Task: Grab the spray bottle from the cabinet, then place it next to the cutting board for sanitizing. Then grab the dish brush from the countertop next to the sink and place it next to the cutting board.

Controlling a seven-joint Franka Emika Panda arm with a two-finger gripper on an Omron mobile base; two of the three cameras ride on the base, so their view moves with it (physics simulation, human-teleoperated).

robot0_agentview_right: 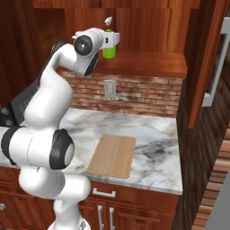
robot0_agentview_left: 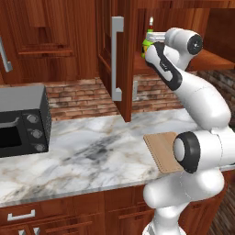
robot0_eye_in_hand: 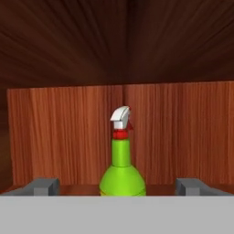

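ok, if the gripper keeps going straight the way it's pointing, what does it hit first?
Most likely the spray bottle, centred ahead of the open gripper fingers on the cabinet shelf. Behind it, the cabinet's back wall.

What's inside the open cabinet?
The spray bottle stands upright on the cabinet's bare wooden shelf, against the back panel, ahead of the open claw's fingertips. The bottle's base is covered by the hand.

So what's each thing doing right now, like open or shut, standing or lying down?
Cabinet: door open, bottle on its shelf.
Spray bottle: standing upright on the shelf, not held.
Tool: open, fingers short of the bottle.
Cutting board: lying flat on the countertop, nothing on it.
Oven: door shut.
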